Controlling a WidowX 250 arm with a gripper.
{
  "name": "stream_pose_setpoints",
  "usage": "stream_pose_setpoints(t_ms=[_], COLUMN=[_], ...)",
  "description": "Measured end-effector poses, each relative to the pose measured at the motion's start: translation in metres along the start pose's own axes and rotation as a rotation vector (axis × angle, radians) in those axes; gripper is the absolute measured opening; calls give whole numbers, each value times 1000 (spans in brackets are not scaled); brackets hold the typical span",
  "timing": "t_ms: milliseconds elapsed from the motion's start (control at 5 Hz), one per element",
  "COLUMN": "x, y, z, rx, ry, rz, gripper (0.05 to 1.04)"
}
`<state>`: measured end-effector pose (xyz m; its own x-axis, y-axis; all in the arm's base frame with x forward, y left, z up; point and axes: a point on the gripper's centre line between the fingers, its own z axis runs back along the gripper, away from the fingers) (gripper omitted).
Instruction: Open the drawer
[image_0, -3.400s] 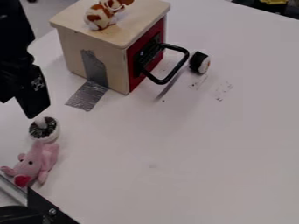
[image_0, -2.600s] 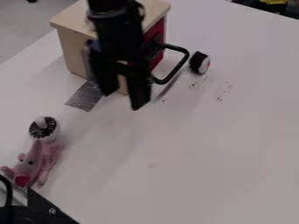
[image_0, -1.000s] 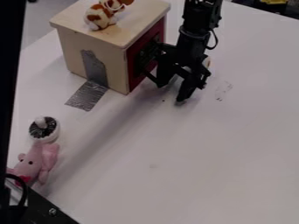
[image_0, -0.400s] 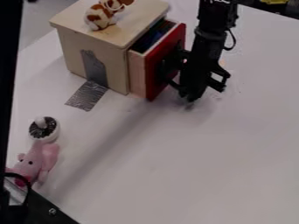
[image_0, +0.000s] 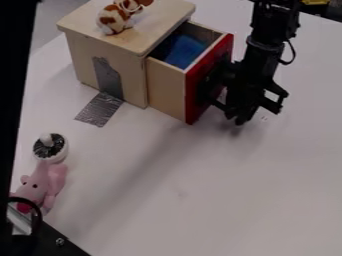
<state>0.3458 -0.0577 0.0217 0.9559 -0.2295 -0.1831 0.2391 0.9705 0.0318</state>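
Standing open: the drawer (image_0: 167, 89), out of the front of a pale wooden box (image_0: 100, 50) on the white counter (image_0: 200, 175), its red front (image_0: 194, 95) well apart from the box.
Inside the drawer: something blue (image_0: 186, 49), lying between the wooden side walls.
Handle (image_0: 212, 80): dark, on the outer face of the red front, with its outer part blending into the black hand.
Hand (image_0: 242, 111): low over the counter at the handle, at the upper right of the view; whether it is wide or narrow, or has hold of the handle, cannot be told against the dark parts.
Arm (image_0: 268, 42): black, coming down from the top edge, a loop of cable (image_0: 292, 54) bowing out from its right side.
Box top: a brown-and-white stuffed toy (image_0: 115, 19) resting near the upper edge of the view.
Tape (image_0: 100, 109): silver, running down the side of the box and out onto the counter.
Lower left: a pink stuffed toy (image_0: 45, 180) on the counter, with a round black-and-white toy (image_0: 51, 147) just beside it, farther up the view.
Corner: a black bracket (image_0: 57, 242) with a screw, beside a pale metal bar (image_0: 19, 220).
Left edge: a broad black upright (image_0: 17, 85), top to bottom.
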Motion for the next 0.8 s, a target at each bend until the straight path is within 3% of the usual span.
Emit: stream_pose_setpoints(t_ms=[400, 600, 800], x=[6, 7, 17], y=[-13, -22, -35], z=[4, 7, 12], rx=[-11, -16, -5], ry=[-6, 1, -62], rz=[-8, -27, -42], gripper=[153, 202, 453])
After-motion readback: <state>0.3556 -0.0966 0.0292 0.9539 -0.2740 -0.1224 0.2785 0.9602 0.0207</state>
